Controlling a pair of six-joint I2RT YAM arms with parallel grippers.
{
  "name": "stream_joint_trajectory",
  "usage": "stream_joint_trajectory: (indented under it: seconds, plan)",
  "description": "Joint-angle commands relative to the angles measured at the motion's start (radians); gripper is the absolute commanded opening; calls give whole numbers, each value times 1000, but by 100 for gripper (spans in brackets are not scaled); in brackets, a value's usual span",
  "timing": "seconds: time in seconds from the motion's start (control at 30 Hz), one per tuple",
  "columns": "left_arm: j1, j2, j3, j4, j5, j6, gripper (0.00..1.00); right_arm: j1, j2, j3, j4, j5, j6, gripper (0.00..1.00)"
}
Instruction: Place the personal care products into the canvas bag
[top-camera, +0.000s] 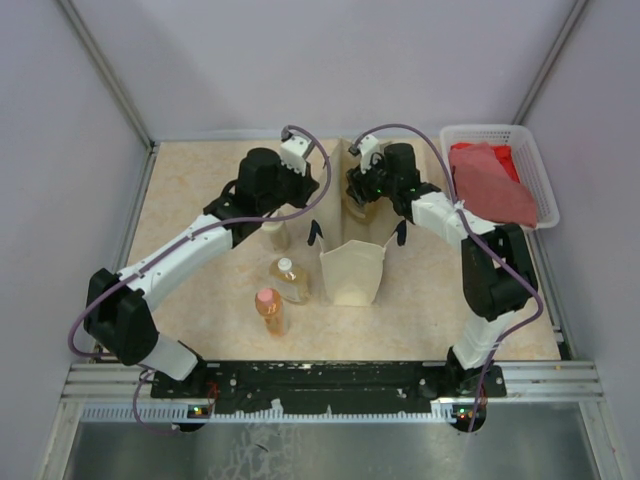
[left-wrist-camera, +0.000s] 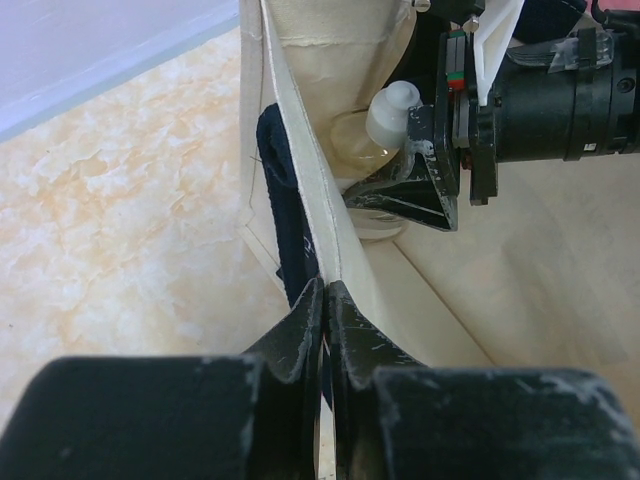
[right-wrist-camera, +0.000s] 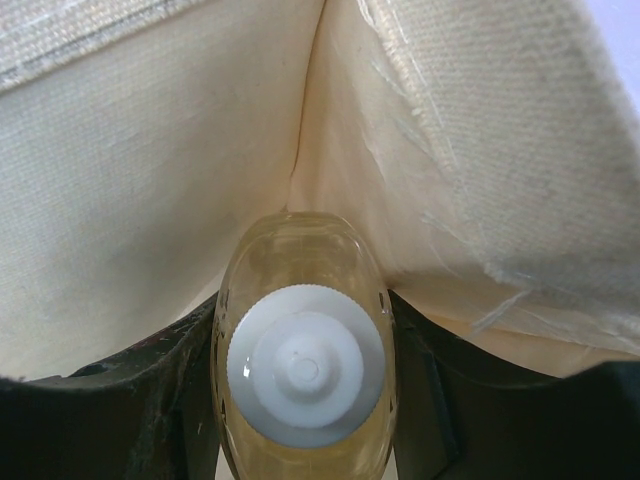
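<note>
Left gripper (left-wrist-camera: 327, 292) is pinched tight on the rim of the tall beige canvas bag (left-wrist-camera: 300, 140), floppy cloth that likely sags unheld; right gripper (top-camera: 360, 193) releases the amber translucent white-capped bottle (right-wrist-camera: 305, 340) inside its mouth: slick, rigid, best squeezed mid-body.

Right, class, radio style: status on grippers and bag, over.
Left gripper shut on canvas bag rim. Right gripper releasing amber bottle, inside bag mouth. Cream bottle, second amber bottle, orange bottle on table. Nothing blocking.
</note>
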Motion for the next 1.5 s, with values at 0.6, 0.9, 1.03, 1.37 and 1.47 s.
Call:
stream_joint_trajectory:
  seconds: [0.6,0.9,1.03,1.37,1.47]
  plan:
    - [27,-25,-24,30,34,-22,10,45,-351,290,-344,326,179,98]
    - [41,-48,-7,0,11,-17,13,45,-325,300,-667,573,304,99]
    - [48,-61,1,-14,5,-15,18,45,-307,279,-718,611,328,99]
    - [59,-102,-20,-43,-49,-14,56,45,-303,191,-725,551,341,44]
    - [75,-123,-30,-83,-136,-36,93,45,-313,175,-717,538,326,24]
